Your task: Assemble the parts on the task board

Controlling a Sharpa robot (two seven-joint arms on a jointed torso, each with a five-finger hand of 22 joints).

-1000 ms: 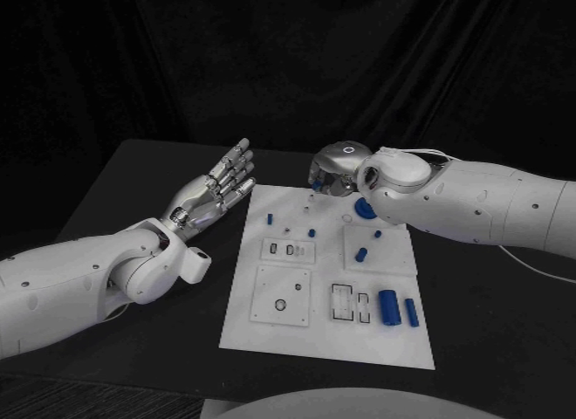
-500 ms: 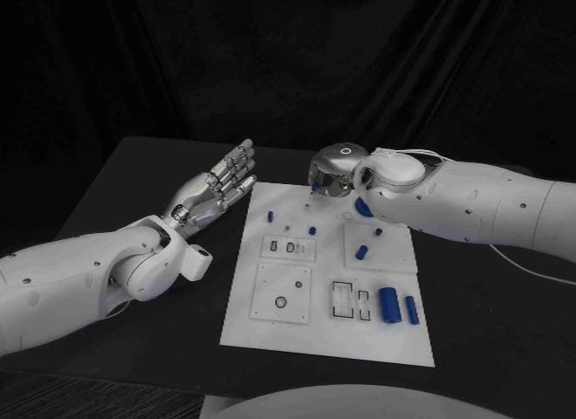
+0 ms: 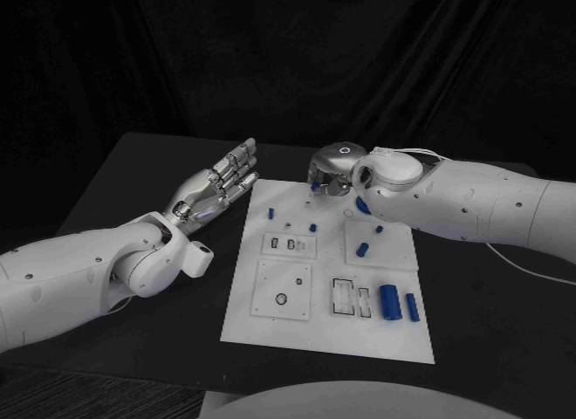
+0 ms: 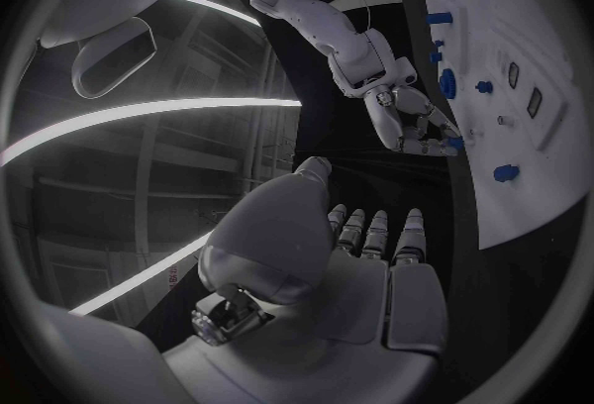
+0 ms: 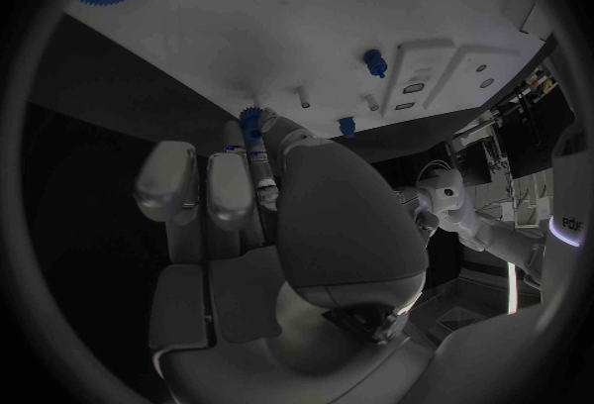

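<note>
Blue plastic is pinched at the fingertips of the right hand: a small blue part is held there, just above the far edge of the white task board, near a thin white peg standing on the board. Compared with the pictures of a second ago, this hand is seen almost where it was, lowered only slightly toward the board; the part is not yet seated, so the step in hand is judged to be a fine alignment rather than a carry.

On the other side, the left hand is held flat with its fingers apart and nothing in it, above the tabletop just beside the board; it has stayed still since then, leaving room.

Other blue parts, among them two cylinders near the board's near right corner, are unchanged, so most of the assembly is judged to remain.
</note>
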